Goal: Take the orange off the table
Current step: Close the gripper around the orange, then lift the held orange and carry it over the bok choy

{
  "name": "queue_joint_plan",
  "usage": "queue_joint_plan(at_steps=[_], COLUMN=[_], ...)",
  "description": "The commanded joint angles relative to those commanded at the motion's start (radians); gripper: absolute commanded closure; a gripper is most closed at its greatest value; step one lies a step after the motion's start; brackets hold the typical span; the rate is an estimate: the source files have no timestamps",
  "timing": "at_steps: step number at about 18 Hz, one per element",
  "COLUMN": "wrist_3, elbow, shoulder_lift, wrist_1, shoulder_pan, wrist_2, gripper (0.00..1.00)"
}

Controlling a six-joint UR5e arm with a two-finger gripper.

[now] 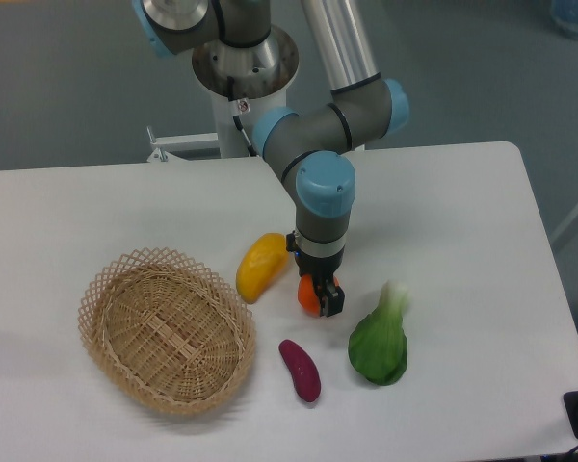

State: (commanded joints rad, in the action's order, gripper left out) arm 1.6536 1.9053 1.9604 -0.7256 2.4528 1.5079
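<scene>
The orange (309,297), a small round bright-orange fruit, sat near the middle of the large flat white table (462,212) with rounded corners, mostly hidden behind the black two-finger gripper (324,297) that had its fingers down around it. Only the left part of the fruit showed past the dark finger (330,298) in front; the fingers stood on either side of the orange and appeared to pinch it, though whether the fruit rested on the tabletop or hung just above it could not be told from this view. The grey-and-blue arm (323,183) reached forward from its round metal base (243,58) at the far edge and pointed its wrist straight down over the fruit. Just to the left of the orange, close but apart from it, lay an elongated yellow-orange mango-like fruit (260,266), tilted with its upper end toward the arm. Farther left sat a shallow woven wicker basket (166,329) with an open lattice rim. In front of the orange, toward the near edge, lay a small oblong purple eggplant-like vegetable (300,369), between the basket and a green leafy vegetable with a pale stalk (380,342), which lay to the right of the gripper, its stalk pointing away from the near edge.
</scene>
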Motion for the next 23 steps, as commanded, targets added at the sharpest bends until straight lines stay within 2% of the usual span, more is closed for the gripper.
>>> queue_joint_plan(at_steps=[7, 10, 15, 17, 20, 23], wrist_3=[-0.107, -0.126, -0.198, -0.202, -0.232, -0.276], elbow=[-0.011, -0.015, -0.093, -0.124, -0.215, -0.276], shoulder_lift=[-0.006, -0.011, -0.014, -0.018, -0.023, -0.018], wrist_1=[0.000, 0.000, -0.018, -0.046, -0.165, -0.225], shoulder_pan=[0.000, 0.000, 0.002, 0.014, 0.035, 0.051], wrist_2=[0.000, -0.002, 0.000, 0.000, -0.003, -0.003], gripper=[0.52, 0.54, 0.51, 0.50, 0.50, 0.50])
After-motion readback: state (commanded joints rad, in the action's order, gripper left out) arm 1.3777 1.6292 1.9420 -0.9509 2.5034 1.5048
